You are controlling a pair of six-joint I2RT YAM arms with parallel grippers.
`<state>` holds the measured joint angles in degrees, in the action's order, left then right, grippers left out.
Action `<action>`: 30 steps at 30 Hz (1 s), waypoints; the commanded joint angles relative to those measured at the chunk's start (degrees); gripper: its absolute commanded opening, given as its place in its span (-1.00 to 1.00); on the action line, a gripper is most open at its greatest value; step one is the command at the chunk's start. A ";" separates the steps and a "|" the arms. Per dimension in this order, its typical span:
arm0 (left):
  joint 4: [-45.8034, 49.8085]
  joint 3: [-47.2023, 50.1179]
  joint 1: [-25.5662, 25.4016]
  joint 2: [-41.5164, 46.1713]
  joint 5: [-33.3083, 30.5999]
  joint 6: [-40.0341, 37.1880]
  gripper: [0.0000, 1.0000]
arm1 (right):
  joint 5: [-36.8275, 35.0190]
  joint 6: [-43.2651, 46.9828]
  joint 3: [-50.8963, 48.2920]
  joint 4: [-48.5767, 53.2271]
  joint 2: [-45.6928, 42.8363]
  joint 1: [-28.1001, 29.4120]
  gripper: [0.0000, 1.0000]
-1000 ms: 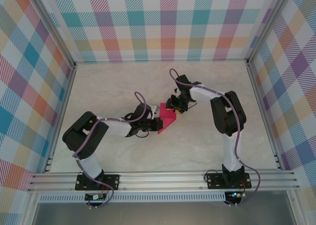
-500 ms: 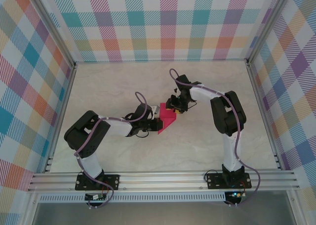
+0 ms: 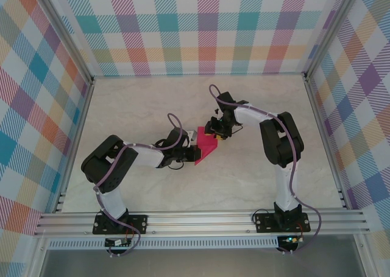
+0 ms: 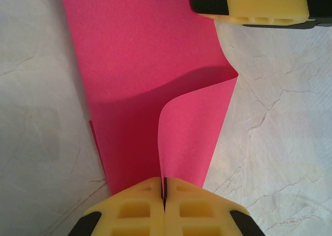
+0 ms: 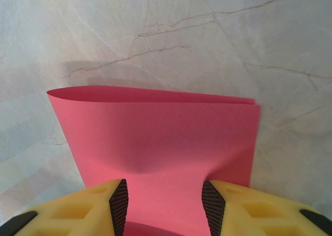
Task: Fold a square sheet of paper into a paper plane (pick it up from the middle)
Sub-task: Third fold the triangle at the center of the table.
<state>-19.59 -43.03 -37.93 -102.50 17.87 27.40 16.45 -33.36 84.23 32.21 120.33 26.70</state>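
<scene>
The square sheet of paper (image 3: 206, 149) is crimson-pink and lies folded on the table's middle, with two layers showing at its far edge (image 5: 155, 132). My left gripper (image 3: 195, 151) is shut on a lifted corner flap of the sheet (image 4: 187, 127), which curls up from the layer below; its jaws (image 4: 165, 186) meet on the flap's edge. My right gripper (image 3: 214, 133) is open, its fingers (image 5: 116, 199) apart and pressing down on the sheet's far end. One of its yellow fingers (image 4: 264, 5) shows in the left wrist view. The paper plane is out of view.
The pale marble table (image 3: 140, 106) has bare room all around the paper. Aluminium rails (image 3: 201, 219) run along the near edge and up the sides, with checked walls (image 3: 201, 27) behind them.
The left arm's elbow has crept slightly to the right. Both grippers and the paper stay where they were.
</scene>
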 commanded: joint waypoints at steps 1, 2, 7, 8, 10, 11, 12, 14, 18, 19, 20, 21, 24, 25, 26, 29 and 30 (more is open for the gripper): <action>0.70 -0.66 0.93 -0.68 -1.24 -0.68 -1.00 | -2.39 1.12 -1.16 4.19 3.93 0.37 -0.07; 0.62 -0.53 0.93 -0.77 -1.17 -0.53 -1.00 | -2.22 1.02 -1.07 4.10 3.86 0.37 -0.06; 0.26 0.03 0.95 -1.01 -0.47 -0.11 -1.00 | -1.33 1.08 -0.39 3.91 2.77 0.37 -0.06; 0.21 0.22 0.93 -0.95 -0.62 0.02 -1.00 | -1.30 1.10 -0.03 4.18 2.80 0.37 -0.06; 0.41 0.55 0.93 -0.80 -0.97 0.10 -1.00 | -1.07 1.13 0.28 4.27 2.76 0.37 -0.06; 0.68 0.65 0.93 -0.77 -1.23 0.11 -1.00 | -0.85 1.11 0.26 4.27 2.71 0.37 -0.06; 0.87 0.68 0.93 -0.85 -1.45 0.20 -1.00 | -0.61 1.11 0.33 4.27 2.52 0.37 -0.06; 1.17 0.85 0.93 -1.03 -1.61 0.38 -1.00 | 0.61 1.22 0.22 3.66 1.43 0.37 -0.06; 2.55 0.68 0.93 -1.86 -2.22 0.37 -1.00 | 3.33 0.79 -1.72 0.07 -3.71 0.37 -0.04; 2.78 0.53 0.85 -2.08 -2.12 0.38 -1.00 | 3.74 0.43 -2.76 -1.35 -5.38 0.37 -0.04; 3.18 0.42 0.77 -2.21 -2.35 0.37 -1.00 | 4.20 0.00 -4.06 -3.04 -7.13 0.33 -0.04; 3.48 0.33 0.69 -2.34 -2.64 0.29 -1.00 | 4.57 -0.41 -5.33 -4.49 -8.58 0.37 -0.04; 4.27 0.05 0.43 -2.59 -2.75 -0.21 -1.00 | 5.76 -1.15 -9.37 -8.31 -12.71 0.38 -0.04; 4.37 0.04 0.40 -2.62 -2.67 -0.31 -1.00 | 6.53 -1.34 -11.07 -9.78 -13.87 0.36 -0.04; 4.62 -0.13 0.32 -2.58 -2.66 -0.33 -1.00 | 7.34 -1.67 -12.58 -10.77 -14.70 0.33 -0.04; 5.21 -0.39 0.23 -2.75 -2.71 -0.62 -1.00 | 9.21 -2.73 -16.86 -13.31 -16.08 1.02 -0.09; 5.39 -0.59 0.23 -2.87 -2.76 -0.68 -1.00 | 9.25 -2.75 -17.42 -13.39 -16.09 1.43 -0.15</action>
<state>-19.51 -43.09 -37.95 -102.67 17.47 27.59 22.72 -35.18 69.63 22.02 104.66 26.94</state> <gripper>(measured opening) 0.053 0.437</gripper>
